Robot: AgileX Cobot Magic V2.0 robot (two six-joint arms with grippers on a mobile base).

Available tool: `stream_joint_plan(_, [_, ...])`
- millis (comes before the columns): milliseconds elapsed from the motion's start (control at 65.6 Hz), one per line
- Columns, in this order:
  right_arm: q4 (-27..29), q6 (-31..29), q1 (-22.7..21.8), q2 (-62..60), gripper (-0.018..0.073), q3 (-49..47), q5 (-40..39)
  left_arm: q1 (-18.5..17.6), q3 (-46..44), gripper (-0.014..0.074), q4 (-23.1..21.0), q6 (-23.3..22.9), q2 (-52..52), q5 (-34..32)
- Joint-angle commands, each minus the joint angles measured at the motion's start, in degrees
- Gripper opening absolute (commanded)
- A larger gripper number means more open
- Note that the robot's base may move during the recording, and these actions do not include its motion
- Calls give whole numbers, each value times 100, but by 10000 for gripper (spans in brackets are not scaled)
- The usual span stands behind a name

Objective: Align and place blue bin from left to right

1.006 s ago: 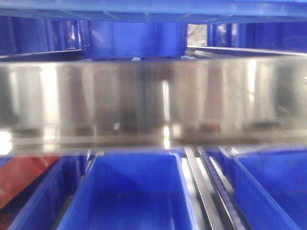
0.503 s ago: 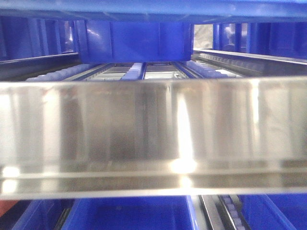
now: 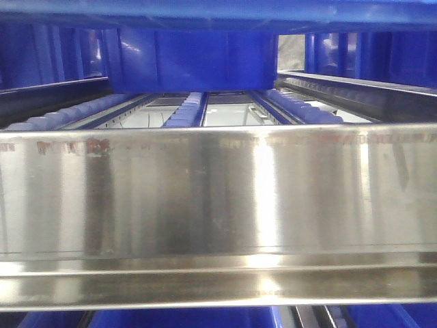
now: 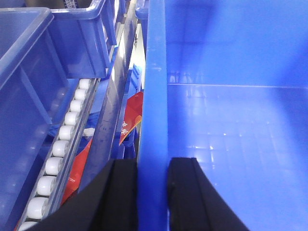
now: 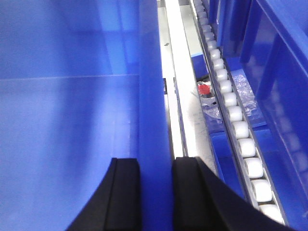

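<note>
The blue bin (image 4: 231, 120) fills both wrist views, seen from above with its smooth floor bare. In the left wrist view, my left gripper (image 4: 153, 163) is shut on the bin's left wall (image 4: 156, 72), one black finger outside and one inside. My right gripper (image 5: 155, 161) is shut on the right wall (image 5: 149, 72) of the same blue bin (image 5: 62, 120) in the same way. In the front view neither gripper shows; a blue band (image 3: 218, 10) crosses the top edge, and I cannot tell if it is the held bin.
A wide steel shelf beam (image 3: 218, 198) spans the front view, with blue roller lanes (image 3: 184, 113) behind it and another blue bin (image 3: 191, 65) at the back. White roller tracks (image 4: 62, 139) (image 5: 233, 115) run beside the held bin. Neighbouring blue bins (image 4: 29, 72) (image 5: 284, 72) flank it. Red packaging (image 4: 132, 113) lies below.
The steel beam has slid down the front view. The lower bins have nearly dropped out of sight, and the roller lanes behind the beam have come into view.
</note>
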Motion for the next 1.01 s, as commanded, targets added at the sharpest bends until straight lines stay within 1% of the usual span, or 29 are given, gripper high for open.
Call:
stream_joint_plan(0, [-140, 13, 73, -34, -166, -59, -1714, -115, -61, -111, -30, -1, -37, -616])
stream_joint_plan(869, [-140, 13, 73, -34, -166, -59, -1714, -115, -61, -111, -18, -1, -37, -616])
stream_joint_plan(991, [-140, 13, 73, -34, -166, -59, -1850, -115, -61, -111, 20, -1, -37, -616])
